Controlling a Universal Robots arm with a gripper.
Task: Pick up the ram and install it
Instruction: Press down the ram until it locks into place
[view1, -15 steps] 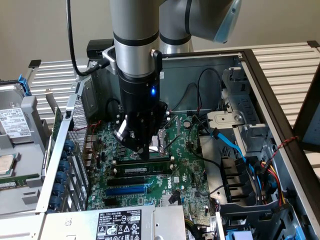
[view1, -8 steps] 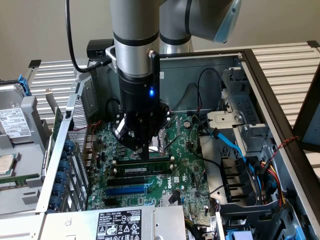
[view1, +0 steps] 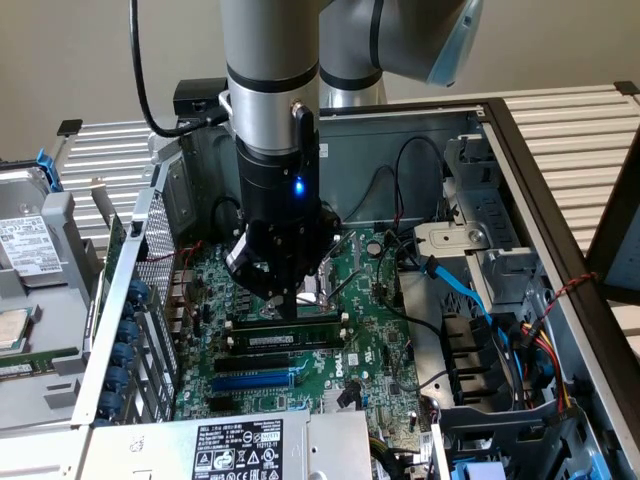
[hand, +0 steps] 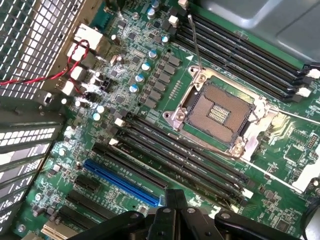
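One gripper (view1: 283, 290), exterior view: low over the motherboard (view1: 380, 340), jaws closed, nothing visibly held; ram (view1: 282, 340) lies in the memory slots just below it, blue slot (view1: 255, 381) beyond. Wrist view: closed fingers (hand: 175, 210) at the slot ends, CPU socket (hand: 217, 112) near, ram not made out

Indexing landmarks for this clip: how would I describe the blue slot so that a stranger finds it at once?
In the open computer case lies a green motherboard crossed by long parallel slots. The blue expansion slot runs alongside them and is the only blue one; its neighbours are all black.
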